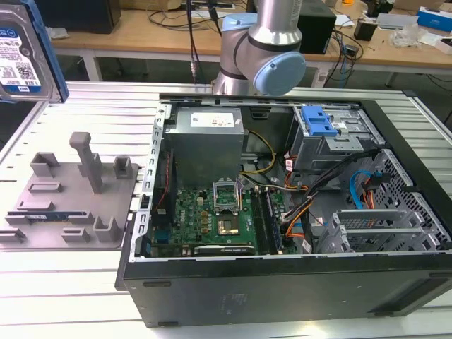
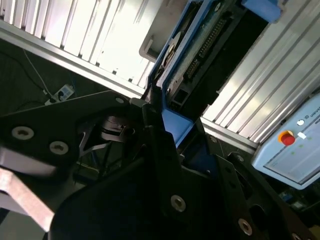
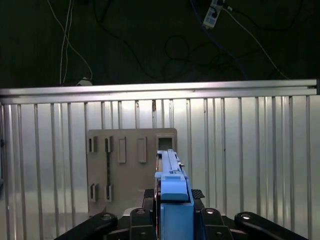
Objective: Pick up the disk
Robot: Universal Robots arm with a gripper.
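The disk (image 1: 20, 53) hangs in the air at the exterior view's top left, its white-and-blue label and blue side rail facing the camera. It is well above the grey holder stand (image 1: 70, 201). In the first wrist view I look along the disk's (image 3: 172, 192) blue-railed edge, with my gripper (image 3: 173, 205) shut on it from both sides and the holder stand (image 3: 131, 170) far beneath. The second wrist view has the disk (image 2: 200, 55) edge-on, running out from my gripper (image 2: 167, 127).
An open computer case (image 1: 296, 296) takes up the middle and the exterior view's right, with a blue drive caddy (image 1: 317, 121) inside. The arm's base (image 1: 258, 49) stands behind it. The ribbed metal table (image 1: 63, 282) ends in an edge beyond the stand. A control pendant (image 2: 295, 150) lies off the table.
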